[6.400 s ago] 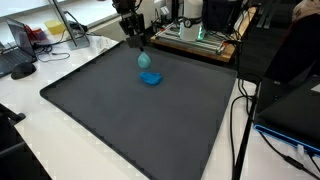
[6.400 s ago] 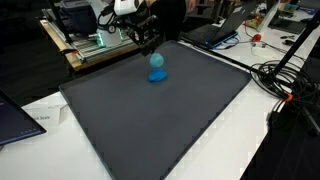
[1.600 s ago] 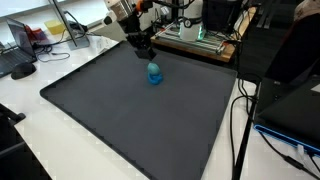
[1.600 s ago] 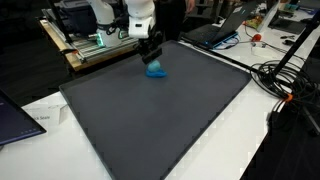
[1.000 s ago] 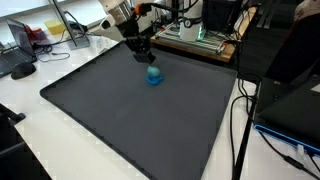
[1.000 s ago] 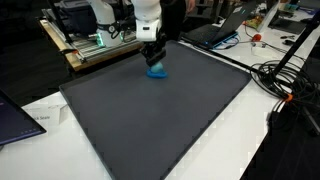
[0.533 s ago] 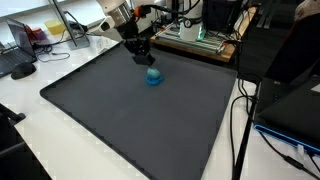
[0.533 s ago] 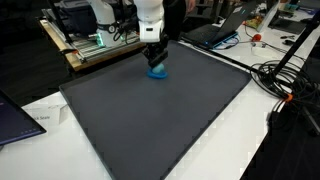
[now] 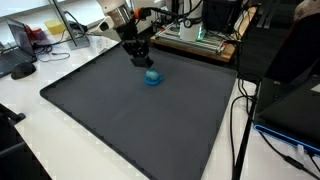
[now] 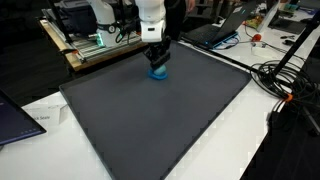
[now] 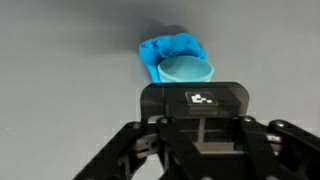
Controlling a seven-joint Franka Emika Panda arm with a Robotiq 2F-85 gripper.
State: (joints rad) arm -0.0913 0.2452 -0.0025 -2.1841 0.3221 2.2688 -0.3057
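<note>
On a dark mat (image 9: pixel 140 125) lies a crumpled blue cloth (image 9: pixel 151 79) (image 10: pixel 158 74). In the wrist view a light-blue cup (image 11: pixel 186 69) rests on that cloth (image 11: pixel 158 50), with its round rim just past the black gripper housing (image 11: pixel 200 112). My gripper (image 9: pixel 146 64) (image 10: pixel 157 63) points down right above this blue pile without touching it. The fingertips are hidden behind the housing. The jaws are half open, and the cup appears to sit between them.
The mat (image 10: pixel 150 125) covers most of a white table. A wooden tray of equipment (image 9: pixel 195 40) (image 10: pixel 90 45) stands behind the arm. Cables (image 9: pixel 240 130) (image 10: pixel 285 90) trail along one side. A laptop (image 10: pixel 15 115) sits at a table corner.
The gripper has sunk a little lower toward the blue pile over the last second. Its jaws have stayed half open.
</note>
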